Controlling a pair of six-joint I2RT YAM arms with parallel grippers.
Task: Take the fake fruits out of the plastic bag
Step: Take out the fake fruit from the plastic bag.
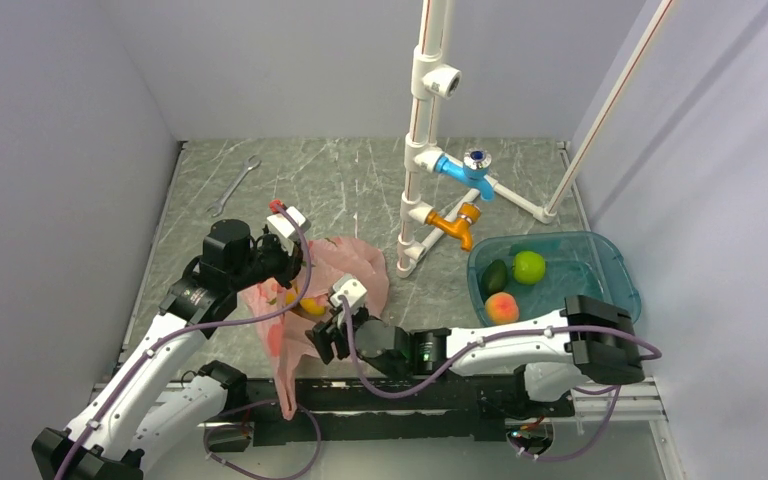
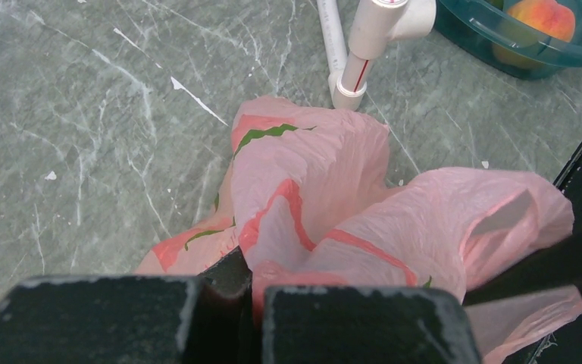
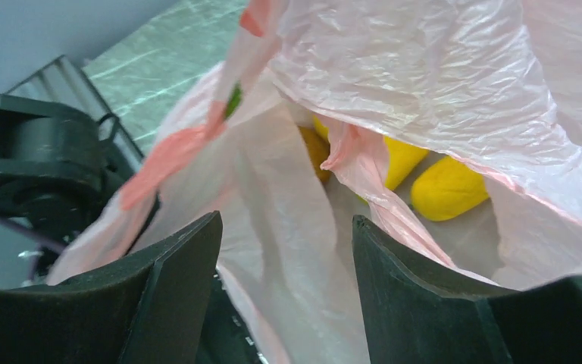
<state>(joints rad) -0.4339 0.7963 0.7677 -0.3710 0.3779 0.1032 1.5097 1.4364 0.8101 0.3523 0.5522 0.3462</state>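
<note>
Pink plastic bag (image 1: 332,285) on the counter (image 1: 360,180) is pinched in the jaws of the left gripper (image 2: 251,299), while the right gripper (image 3: 286,227), jaws wide at its mouth, must next reach the yellow mangoes (image 3: 449,188) inside.

Inside the bag (image 1: 350,262) lie fruits (image 3: 447,188), probably mangoes; tub (image 1: 600,270) rightward.

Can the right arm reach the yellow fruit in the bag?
Probably yes: the left gripper holds the bag open, and the right gripper, open, faces the yellow fruit, only a loose fold between.
</note>
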